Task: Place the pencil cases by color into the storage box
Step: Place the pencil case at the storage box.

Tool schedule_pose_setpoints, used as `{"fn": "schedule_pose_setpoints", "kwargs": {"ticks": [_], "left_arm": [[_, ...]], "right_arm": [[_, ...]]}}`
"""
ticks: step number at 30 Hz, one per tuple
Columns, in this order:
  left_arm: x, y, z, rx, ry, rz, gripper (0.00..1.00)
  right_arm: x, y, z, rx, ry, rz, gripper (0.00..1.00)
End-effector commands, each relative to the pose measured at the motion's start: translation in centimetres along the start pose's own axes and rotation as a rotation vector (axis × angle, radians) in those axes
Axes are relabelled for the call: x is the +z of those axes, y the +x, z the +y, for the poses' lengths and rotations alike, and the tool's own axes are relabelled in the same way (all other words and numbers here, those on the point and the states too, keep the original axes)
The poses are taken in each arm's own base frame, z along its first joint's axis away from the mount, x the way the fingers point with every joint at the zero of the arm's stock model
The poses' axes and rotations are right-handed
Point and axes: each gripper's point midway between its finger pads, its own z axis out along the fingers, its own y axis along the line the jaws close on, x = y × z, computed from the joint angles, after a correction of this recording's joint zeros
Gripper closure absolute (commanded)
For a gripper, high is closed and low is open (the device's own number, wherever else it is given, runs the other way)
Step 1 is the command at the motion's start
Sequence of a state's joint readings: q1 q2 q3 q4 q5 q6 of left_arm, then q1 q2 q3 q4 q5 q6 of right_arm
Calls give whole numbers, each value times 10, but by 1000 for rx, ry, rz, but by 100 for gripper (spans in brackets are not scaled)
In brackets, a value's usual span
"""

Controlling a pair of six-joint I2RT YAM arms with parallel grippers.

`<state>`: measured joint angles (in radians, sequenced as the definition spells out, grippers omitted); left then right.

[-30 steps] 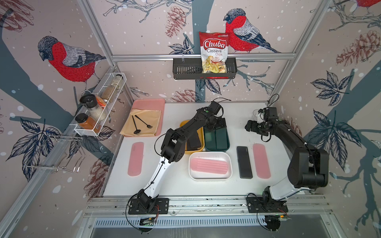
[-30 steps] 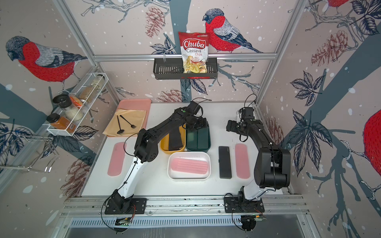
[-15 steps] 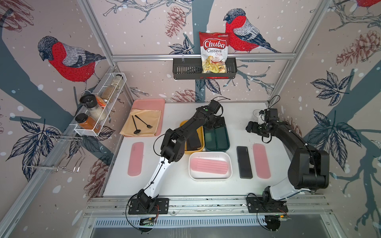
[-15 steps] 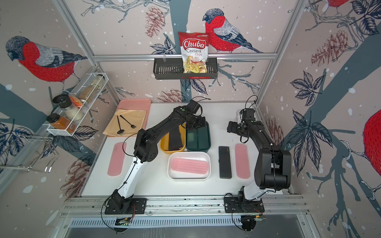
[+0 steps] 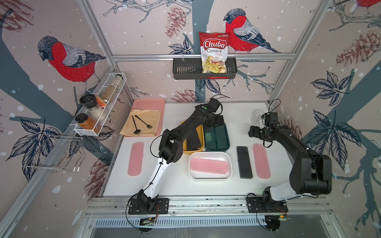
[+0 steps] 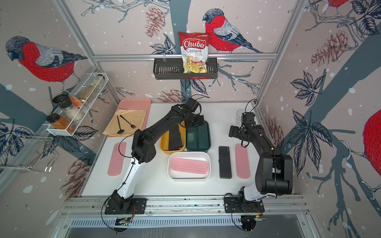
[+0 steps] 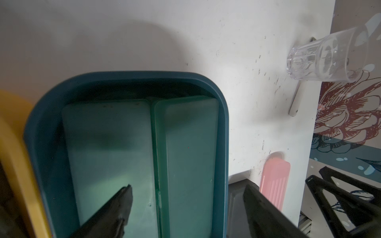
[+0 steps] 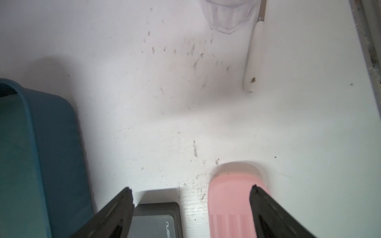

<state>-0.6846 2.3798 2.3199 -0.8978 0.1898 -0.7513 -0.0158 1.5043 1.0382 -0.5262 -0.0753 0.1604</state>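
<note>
Filling glossy round-cornered teal tub (image 7: 132, 76), two smooth flat green cases (image 7: 109, 144)

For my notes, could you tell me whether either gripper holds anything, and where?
Nothing is held: left gripper open over the green tub, right gripper open above the table.

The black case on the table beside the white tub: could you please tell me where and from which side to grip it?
Grip the black case across its narrow width near its middle, coming straight down from above. It lies flat, so only the long edges offer hold, and both are free: gaps separate it from the white tub and the neighbouring pink case.
</note>
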Motion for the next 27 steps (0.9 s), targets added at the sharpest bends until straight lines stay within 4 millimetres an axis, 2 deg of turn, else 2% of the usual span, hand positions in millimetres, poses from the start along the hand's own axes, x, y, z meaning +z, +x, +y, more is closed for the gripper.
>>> {"fn": "schedule_pose_setpoints", "kwargs": {"ticks": [1,17,27], "left_arm": [[-13,-7,-3,17,-5,-39,11],[-36,-12,-11,42,11,-77,6],[-39,-10,-9,45,4,-73,6]], "right_arm": [[-1,10,-12,20,65,24,8],[4,59,-49,49,200,133,8],[16,70,-51,31,180,191,8]]}}
